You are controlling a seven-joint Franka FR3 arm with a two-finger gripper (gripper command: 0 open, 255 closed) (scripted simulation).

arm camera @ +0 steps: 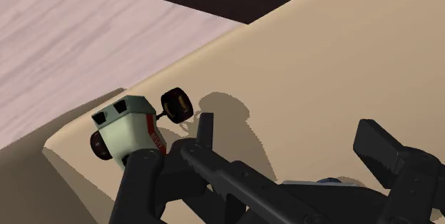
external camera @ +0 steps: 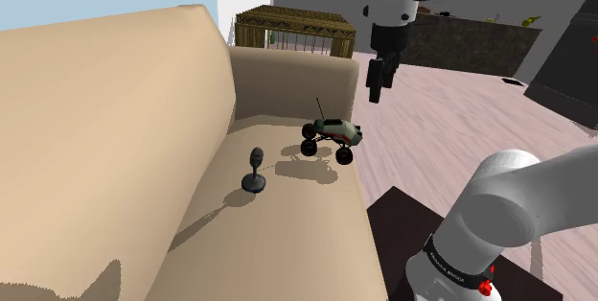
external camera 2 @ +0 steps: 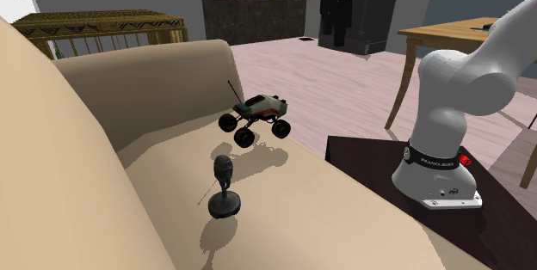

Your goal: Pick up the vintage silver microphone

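Item: microphone (external camera: 254, 170), dark grey, small. It stands upright on its round foot on the seat of a beige sofa (external camera: 115, 127), about midway between backrest and front edge.

Beside it: toy truck (external camera: 331, 139), green-grey body, big black wheels, thin aerial. It sits on the same seat nearer the armrest, apart from the microphone.

Container: slatted wooden crate (external camera: 292, 29) behind the armrest. What it holds cannot be told.

Gripper (external camera: 380, 77): black, hanging in the air above and past the truck, well apart from the microphone. In the wrist view its fingers (arm camera: 203, 144) stand spread with nothing between them, gripping nothing.

View differences: the wrist view looks down on the truck's pale roof and two wheels at the seat corner, with pinkish plank floor (arm camera: 64, 37) beyond. The second exterior view adds a wooden table (external camera 2: 456, 34) and shows the arm's base (external camera 2: 441, 178) on its dark stand (external camera 2: 361, 152).

Writing: white lettering on the base's black band, too small to read.
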